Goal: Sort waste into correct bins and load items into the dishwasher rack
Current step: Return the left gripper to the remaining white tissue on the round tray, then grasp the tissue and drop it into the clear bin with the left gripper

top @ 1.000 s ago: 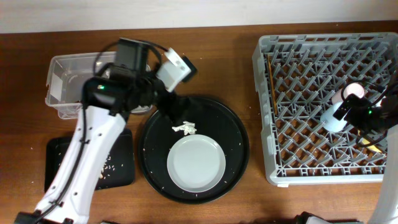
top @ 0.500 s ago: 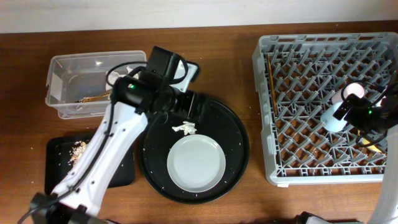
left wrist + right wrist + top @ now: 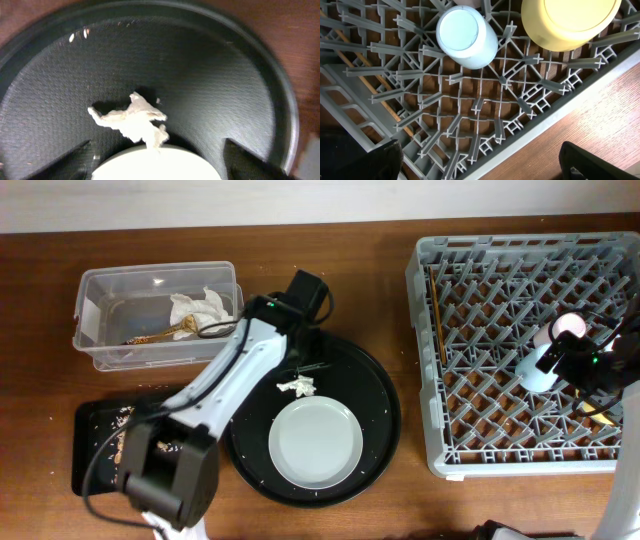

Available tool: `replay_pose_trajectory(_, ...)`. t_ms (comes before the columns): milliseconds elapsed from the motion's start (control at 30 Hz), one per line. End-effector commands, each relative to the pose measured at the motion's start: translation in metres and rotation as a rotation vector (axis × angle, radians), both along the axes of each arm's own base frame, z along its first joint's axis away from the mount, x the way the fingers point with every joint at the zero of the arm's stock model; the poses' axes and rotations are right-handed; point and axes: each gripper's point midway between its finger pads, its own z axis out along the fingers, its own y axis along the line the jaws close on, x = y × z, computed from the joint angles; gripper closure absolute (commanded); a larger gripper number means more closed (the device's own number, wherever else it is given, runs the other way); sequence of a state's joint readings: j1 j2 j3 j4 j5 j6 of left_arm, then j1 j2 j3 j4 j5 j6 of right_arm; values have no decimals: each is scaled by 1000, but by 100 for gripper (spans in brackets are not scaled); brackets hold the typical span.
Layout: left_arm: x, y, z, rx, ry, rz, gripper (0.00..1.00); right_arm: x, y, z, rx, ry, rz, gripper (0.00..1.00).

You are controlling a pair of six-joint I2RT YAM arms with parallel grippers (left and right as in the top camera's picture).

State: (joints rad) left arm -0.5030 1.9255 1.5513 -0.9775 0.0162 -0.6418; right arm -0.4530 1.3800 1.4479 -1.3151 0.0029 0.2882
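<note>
Step in hand: waste pick-up. Left fingers (image 3: 65,162): spread open, empty, over the white napkin scrap (image 3: 132,120) on round black tray (image 3: 375,395), just beside plate (image 3: 315,442). Next, likely: descend, pinch, carry to clear tub (image 3: 95,290). Right fingers (image 3: 365,160): open, above dishwasher rack (image 3: 520,450)

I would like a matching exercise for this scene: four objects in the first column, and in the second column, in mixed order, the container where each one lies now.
Column one:
1. pale grey plate
2. light-blue cup
3. gold-brown wrapper
4. food scraps

Column two:
A. clear tub
B. flat black tray
C. round black tray
D. dishwasher rack

Pairs: 1-C, 2-D, 3-A, 4-B.
</note>
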Motion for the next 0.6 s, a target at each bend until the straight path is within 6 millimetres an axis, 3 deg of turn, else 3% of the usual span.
replay_pose_trajectory(0,1,8,-30,71,47,87,34,-1,-2,-2,3,5,-15,2)
replay_pose_trajectory(100,-1,9,-50,93,87,117,34,-1,-2,-2,3,5,-15,2)
replay_pose_trajectory(367,-6,12,-78,124,148,133,34,-1,-2,-2,3,5,-15,2)
replay_pose_trajectory(400,-7,11,-79,122,156,132,36,-1,-2,-2,3,5,-15,2)
replay_pose_trajectory(500,-9,8,-81,105,169,129,60,-1,-2,-2,3,5,-15,2)
replay_pose_trajectory(567,-10,6,-81,97,176,128,61,-1,-2,-2,3,5,-15,2)
